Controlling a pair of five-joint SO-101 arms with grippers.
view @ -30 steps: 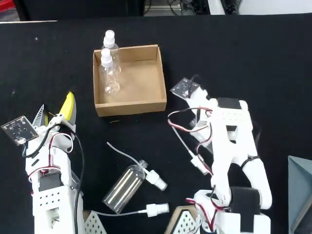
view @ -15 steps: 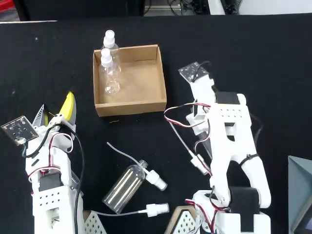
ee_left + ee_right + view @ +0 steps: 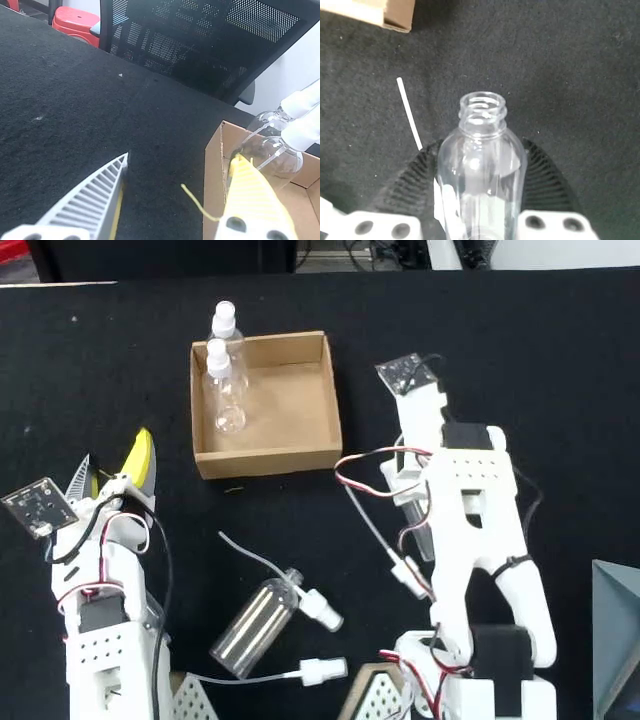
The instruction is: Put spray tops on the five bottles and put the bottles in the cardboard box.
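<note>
Uncapped clear plastic bottle [image 3: 482, 115] clamped in right end effector [image 3: 481, 152].
Left end effector [image 3: 181, 159] wide open, empty, near brown cardboard box [image 3: 268, 462].

Worktop [image 3: 520, 350] is covered in black, slightly fuzzy cloth with a few pale lint specks, and runs nearly edge to edge in the high view. Behind its far edge there's a dark strip with some tangled cables [image 3: 380, 252] and a white surface [image 3: 560, 252] at the far right corner. A grey-blue angular object [image 3: 615, 630] pokes in at the near right edge. The left wrist view shows a black mesh-back office chair [image 3: 210, 35] pushed up against the far side, a red plastic stool [image 3: 75, 22] next to it and a plain white wall [image 3: 300, 65] behind. Lighting is even and diffuse, with no hard shadows on the cloth.
</note>
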